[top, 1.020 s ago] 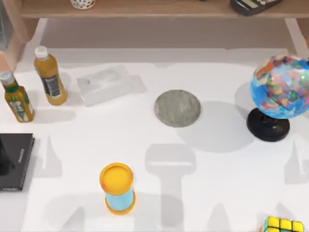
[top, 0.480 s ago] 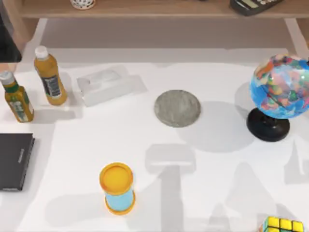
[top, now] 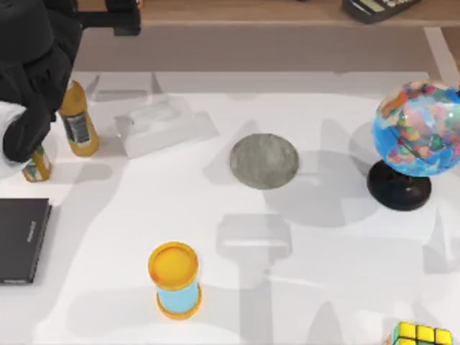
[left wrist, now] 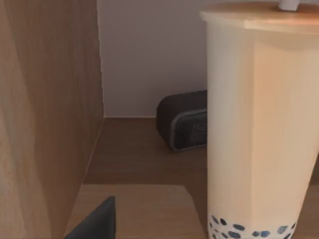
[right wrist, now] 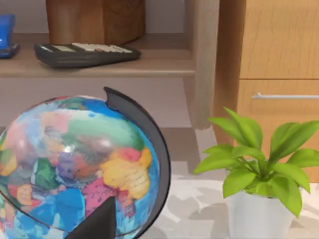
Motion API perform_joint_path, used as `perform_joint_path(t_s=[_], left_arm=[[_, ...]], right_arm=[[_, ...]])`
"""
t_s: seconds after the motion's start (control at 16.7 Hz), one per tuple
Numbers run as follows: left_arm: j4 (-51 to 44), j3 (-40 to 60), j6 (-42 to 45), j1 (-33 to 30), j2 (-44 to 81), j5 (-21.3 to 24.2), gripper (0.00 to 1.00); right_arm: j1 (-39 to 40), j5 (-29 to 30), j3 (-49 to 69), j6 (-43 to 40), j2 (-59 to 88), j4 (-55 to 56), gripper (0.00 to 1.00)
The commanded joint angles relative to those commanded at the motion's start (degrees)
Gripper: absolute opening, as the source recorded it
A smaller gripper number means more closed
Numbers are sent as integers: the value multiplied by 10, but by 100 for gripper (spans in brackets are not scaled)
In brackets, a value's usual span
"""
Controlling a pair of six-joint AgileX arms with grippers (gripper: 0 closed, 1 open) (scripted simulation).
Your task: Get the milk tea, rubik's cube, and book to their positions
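One wooden shelf (left wrist: 139, 149) seemingly bears the milk tea (left wrist: 259, 124).

Peach-tan milk tea (left wrist: 259, 129) under an orange-tan lid, white straw on top, dark blue-black pearls at the base, close ahead of the left jaws. Brown wooden shelf wall (left wrist: 50, 109) beside those jaws, dark grey speaker (left wrist: 184, 122) farther back. Multicoloured globe (right wrist: 75, 169) in blue, pink, yellow and green, black arc around, just ahead of the right jaws. Green plant (right wrist: 254, 159) in a white pot. Yellow squares with black grid lines on the rubik's cube (top: 422, 335). Yellow-lidded light blue cylinder (top: 175, 280), grey round coaster (top: 264, 161), black slab (top: 21, 239).
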Motion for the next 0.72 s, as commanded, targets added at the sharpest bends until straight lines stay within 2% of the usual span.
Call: perform_joint_path(t_s=[0.24, 0.72], left_arm=[[31, 77, 1, -19, 98, -15, 100], [33, 96, 1, -18, 116, -15, 100]], right_arm=[[0, 0, 0, 0, 0, 0, 100], [0, 0, 0, 0, 0, 0, 100]])
